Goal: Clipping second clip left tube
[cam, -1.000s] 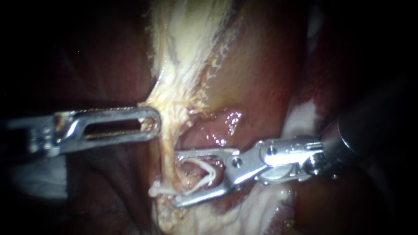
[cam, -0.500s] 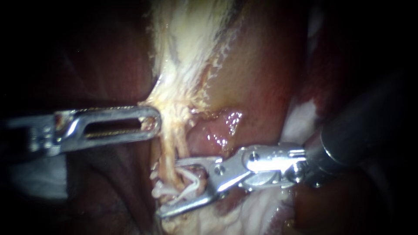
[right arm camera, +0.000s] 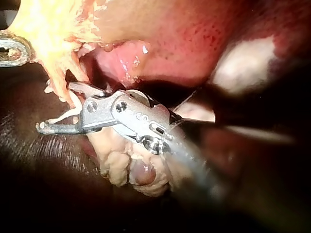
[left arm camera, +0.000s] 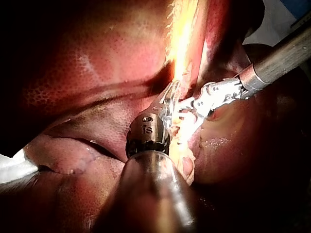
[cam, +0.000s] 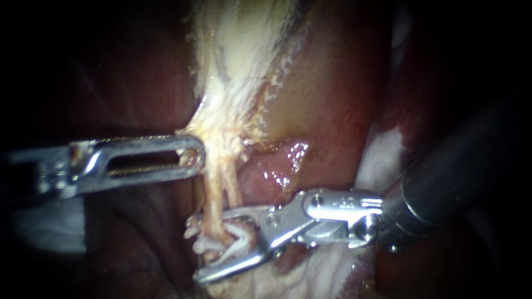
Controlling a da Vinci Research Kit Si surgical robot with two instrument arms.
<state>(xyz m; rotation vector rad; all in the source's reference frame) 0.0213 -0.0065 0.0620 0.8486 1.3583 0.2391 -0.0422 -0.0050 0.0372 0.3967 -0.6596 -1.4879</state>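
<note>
My left instrument [cam: 193, 158] comes in level from the left, its slotted jaws shut on the pale fibrous tissue [cam: 221, 138] below the gallbladder [cam: 244, 50]. A thin pale tube [cam: 213, 202] hangs down from that tissue. My right instrument [cam: 213, 243] stands open with the tube between its jaws, and a white clip [cam: 235, 238] lies in the gap around the tube. In the right wrist view the same jaws [right arm camera: 57, 108] straddle the strand. From the left wrist view, my left jaws [left arm camera: 170, 97] grip the yellow strand, and the right instrument [left arm camera: 197, 104] meets it from the side.
Dark red liver [cam: 343, 99] lies behind and to the right of the tube. A glistening pink fold [cam: 277, 166] sits just above the right instrument's jaws. Pale fatty tissue [cam: 310, 271] lies under its shaft. In the right wrist view lumpy fat [right arm camera: 131, 170] hangs beneath the instrument.
My right instrument has slid left and a little down, so its open jaws and the clip now reach across the tube. The left instrument has held still.
</note>
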